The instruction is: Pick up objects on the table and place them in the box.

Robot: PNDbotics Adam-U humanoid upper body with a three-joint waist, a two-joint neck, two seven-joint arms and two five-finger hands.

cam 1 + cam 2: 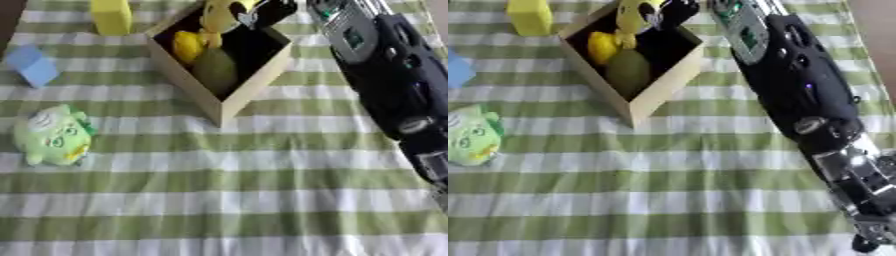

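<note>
A wooden box (248, 91) stands at the top middle of the striped cloth. Inside it lie a yellow fruit-like thing (186, 46) and a green oval thing (215, 71). My right hand (266, 12) is over the box's far side, its dark fingers open by a yellow toy with dark markings (219, 15) that sits in the box. On the cloth to the left lie a green plush toy (54, 135), a blue block (33, 65) and a yellow block (111, 16). My left hand does not show.
My right arm (798, 85) runs from the lower right edge up to the box and covers the cloth's right side. The green and white striped cloth (227, 200) fills the foreground.
</note>
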